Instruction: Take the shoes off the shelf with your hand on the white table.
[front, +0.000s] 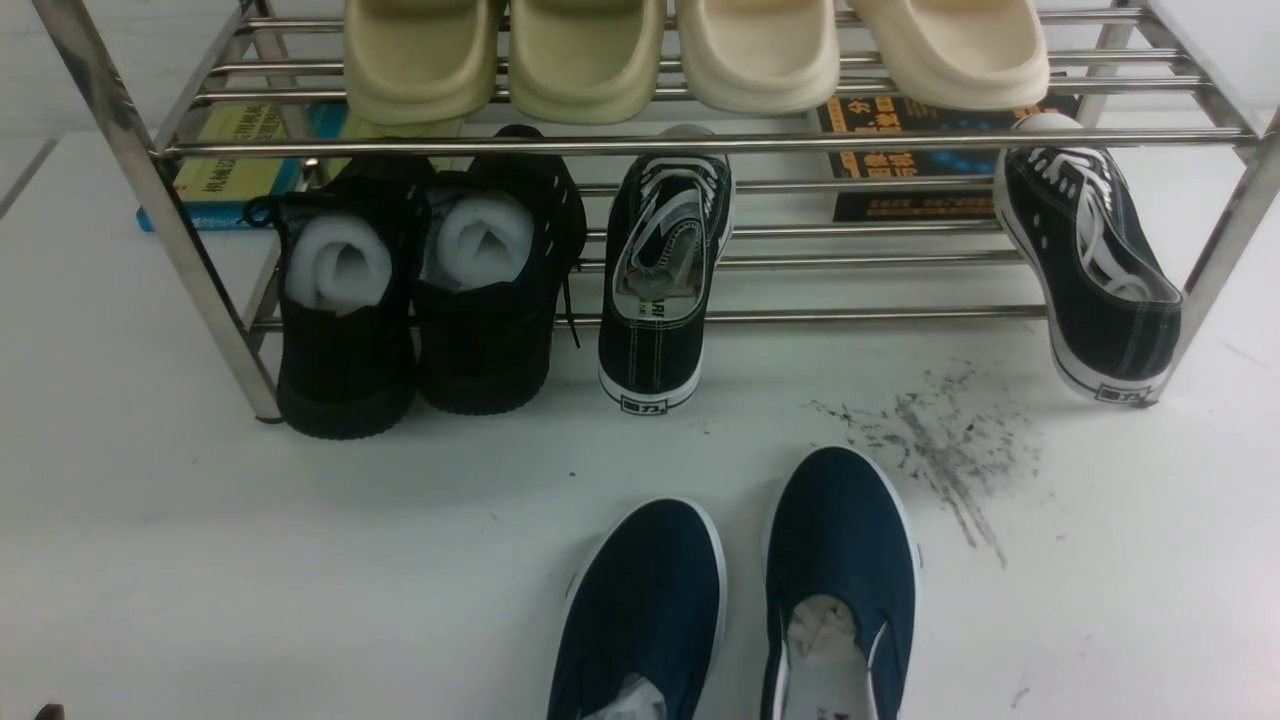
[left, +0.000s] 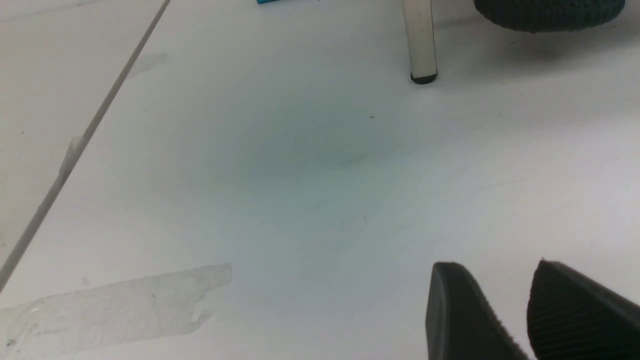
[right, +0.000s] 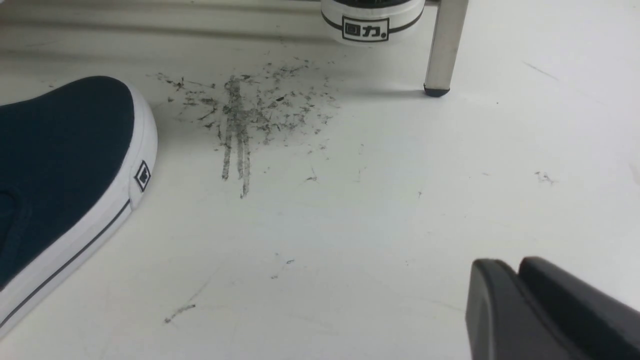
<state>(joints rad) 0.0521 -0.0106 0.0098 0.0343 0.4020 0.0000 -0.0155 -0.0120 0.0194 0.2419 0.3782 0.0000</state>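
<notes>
Both navy slip-on shoes (front: 740, 590) stand side by side on the white table (front: 200, 560), toes pointing toward the shelf (front: 700, 145), well clear of its front rail. The right-hand shoe of the pair sits just beside the scuff patch (front: 940, 450), which lies between it and the shelf's right leg (right: 445, 50). Paper stuffing shows in both openings. Neither shoe touches the shelf.

On the shelf: black shoes with white foam (front: 410, 290) on the lower tier at its left end, dark lace-up sneakers (front: 665, 270) at its middle and right end, pale slides (front: 690, 50) on the top tier.

Right gripper (right: 515, 295): low over the table, apart from the nearer slip-on, on the far side of the scuff patch from it. Its black fingers (right: 492, 300) lie nearly together with only a thin line between them and nothing held; whether that counts as parted or closed I cannot tell. Left gripper (left: 492, 310): low over bare table near the shelf's left leg (left: 420, 40), a clear gap between the pads, empty.

Judgement: the placing looks done; the step in hand is release and retreat. To do it well, lift clear of the table before swinging back, keep away from the slip-on's toe so the pair stays aligned, and avoid the shelf's right leg.
</notes>
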